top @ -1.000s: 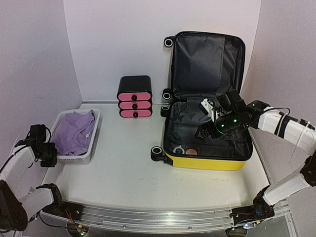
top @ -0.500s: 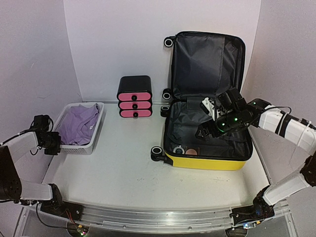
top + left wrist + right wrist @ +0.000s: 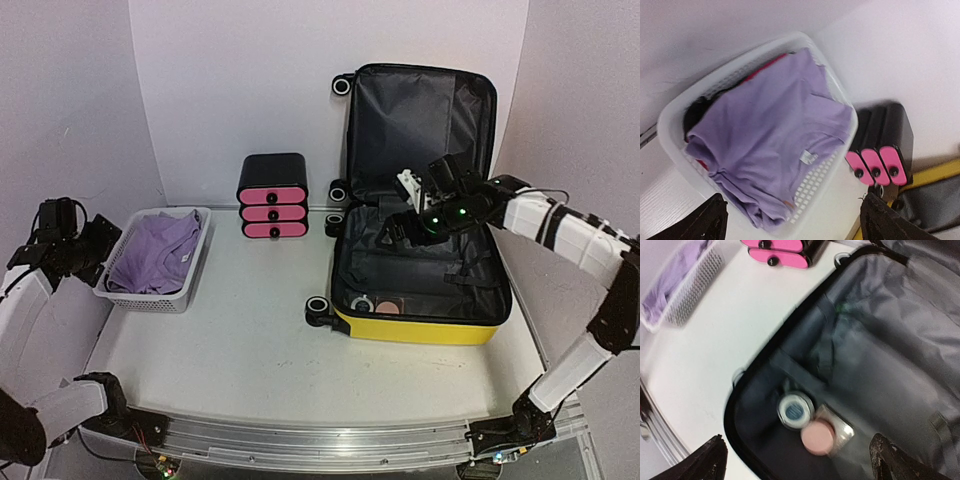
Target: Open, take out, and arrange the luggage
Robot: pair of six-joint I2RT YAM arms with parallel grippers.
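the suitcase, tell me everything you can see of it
The suitcase is a yellow hard shell lying open on the table, right of the middle. Its lid stands upright at the back wall, lined in dark grey fabric like the base, with a black zipper band round the rim. Black wheels show on its left side. A blue-topped pot and a pink pot lie in the base's near left corner.

Left gripper (image 3: 90,242): jaws wide apart, nothing between them. Right gripper (image 3: 392,228): jaws wide apart, empty, arm outstretched.
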